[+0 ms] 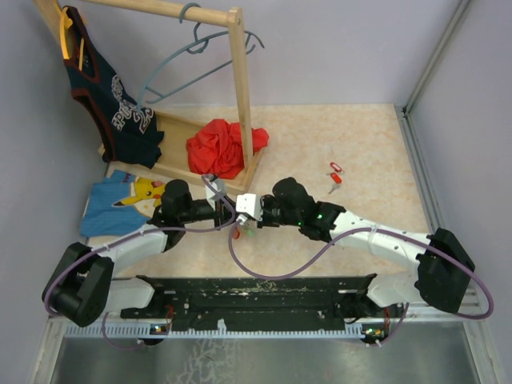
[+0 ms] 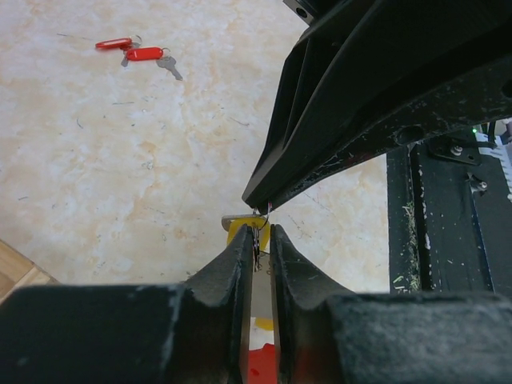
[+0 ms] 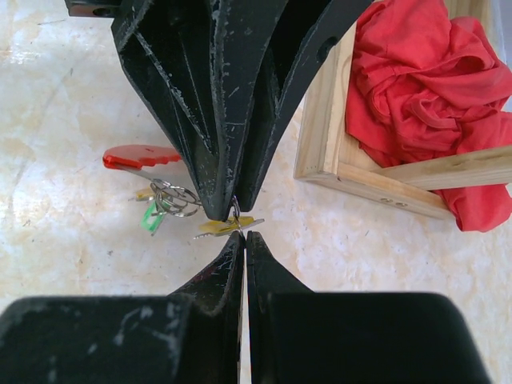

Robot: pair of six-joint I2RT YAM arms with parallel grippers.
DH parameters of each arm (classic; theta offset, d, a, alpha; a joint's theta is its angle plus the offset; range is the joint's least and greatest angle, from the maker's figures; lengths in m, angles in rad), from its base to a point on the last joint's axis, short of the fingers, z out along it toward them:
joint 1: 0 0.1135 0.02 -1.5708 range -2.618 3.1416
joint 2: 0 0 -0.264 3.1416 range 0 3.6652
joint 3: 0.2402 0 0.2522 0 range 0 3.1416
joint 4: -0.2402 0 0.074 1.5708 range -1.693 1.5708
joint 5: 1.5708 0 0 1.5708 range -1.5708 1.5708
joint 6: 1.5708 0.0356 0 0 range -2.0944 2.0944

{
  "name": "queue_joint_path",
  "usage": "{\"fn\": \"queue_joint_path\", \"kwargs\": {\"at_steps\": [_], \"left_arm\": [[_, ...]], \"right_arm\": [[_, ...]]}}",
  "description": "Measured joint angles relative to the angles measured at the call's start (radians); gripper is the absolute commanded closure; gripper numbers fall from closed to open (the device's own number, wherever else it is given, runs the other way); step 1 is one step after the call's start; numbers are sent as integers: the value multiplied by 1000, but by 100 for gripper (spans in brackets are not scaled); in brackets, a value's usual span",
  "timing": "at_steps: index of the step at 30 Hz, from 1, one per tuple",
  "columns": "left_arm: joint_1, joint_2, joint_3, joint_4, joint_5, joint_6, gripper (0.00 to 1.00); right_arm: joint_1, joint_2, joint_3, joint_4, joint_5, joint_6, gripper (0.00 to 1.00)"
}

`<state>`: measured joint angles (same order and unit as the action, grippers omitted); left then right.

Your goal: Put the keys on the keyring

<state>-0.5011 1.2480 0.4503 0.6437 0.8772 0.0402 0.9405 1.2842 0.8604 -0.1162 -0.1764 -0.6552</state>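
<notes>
The left gripper (image 3: 229, 213) has its fingers drawn nearly together around the thin grey wire keyring (image 2: 256, 234); I cannot tell whether they clamp it. The right gripper (image 3: 244, 238), clenched, meets it tip to tip. Small metal keys (image 3: 154, 210) with red, green and yellow plastic tags bunch at nine o'clock of that meeting in the right wrist view. Two red-tagged keys (image 1: 335, 178) lie close together at two o'clock in the top view.

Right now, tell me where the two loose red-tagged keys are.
In the top view, the red-tagged keys lie side by side on the table, right of the red cloth and just beyond the right arm.
</notes>
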Motion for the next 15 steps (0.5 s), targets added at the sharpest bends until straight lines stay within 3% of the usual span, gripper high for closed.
{"fn": "queue_joint_path", "kwargs": {"at_steps": [7,15], "left_arm": [[8,13,28,-51,30,2,93],[14,29,47,-77,53,3,92]], "right_arm": [[0,0,0,2,3,0,100],[0,-2,0,3,11,0,100]]}}
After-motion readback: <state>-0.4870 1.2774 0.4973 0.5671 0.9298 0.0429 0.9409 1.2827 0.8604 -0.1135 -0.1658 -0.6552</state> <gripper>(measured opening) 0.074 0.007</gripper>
